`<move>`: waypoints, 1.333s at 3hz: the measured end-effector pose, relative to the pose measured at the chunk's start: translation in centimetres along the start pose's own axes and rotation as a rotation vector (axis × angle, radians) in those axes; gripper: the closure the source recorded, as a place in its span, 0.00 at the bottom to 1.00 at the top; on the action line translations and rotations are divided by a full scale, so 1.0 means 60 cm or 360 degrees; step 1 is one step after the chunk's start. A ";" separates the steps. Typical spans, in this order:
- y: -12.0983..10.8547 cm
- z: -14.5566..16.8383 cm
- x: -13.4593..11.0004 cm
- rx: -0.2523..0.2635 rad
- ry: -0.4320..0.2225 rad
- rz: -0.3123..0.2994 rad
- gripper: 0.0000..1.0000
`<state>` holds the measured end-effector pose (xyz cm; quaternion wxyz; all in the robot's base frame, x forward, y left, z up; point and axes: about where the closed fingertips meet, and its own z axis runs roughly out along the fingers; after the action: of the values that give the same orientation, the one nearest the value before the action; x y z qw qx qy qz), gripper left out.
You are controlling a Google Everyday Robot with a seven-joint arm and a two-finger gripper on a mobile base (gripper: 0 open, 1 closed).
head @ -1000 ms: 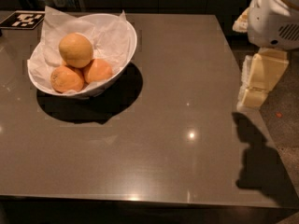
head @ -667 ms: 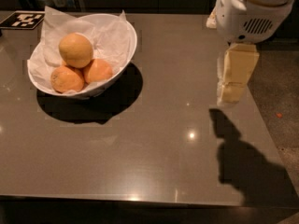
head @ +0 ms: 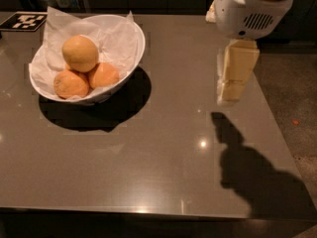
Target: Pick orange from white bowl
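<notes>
The orange [head: 79, 53], pale yellowish-orange and the largest fruit, sits on top of two smaller, deeper-orange fruits [head: 71, 84] in the white bowl [head: 134, 57], which is lined with crinkled white paper and stands at the table's back left. My gripper [head: 229, 94] hangs below the white arm housing [head: 247, 9] over the right part of the table, well to the right of the bowl and above the surface. It holds nothing.
The dark glossy table [head: 148, 152] ends at the right around the arm's shadow [head: 247, 172], with speckled floor [head: 292, 98] beyond. A black-and-white marker tag [head: 23, 21] lies at the back left corner.
The arm and gripper have moved left from the table's right edge to over the table. The bowl and fruits have not moved.
</notes>
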<state>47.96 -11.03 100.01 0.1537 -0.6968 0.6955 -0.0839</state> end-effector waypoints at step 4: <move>-0.119 0.032 -0.205 0.0106 0.0059 -0.0488 0.00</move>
<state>55.13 1.30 101.75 0.1492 -0.7876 0.5806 -0.1423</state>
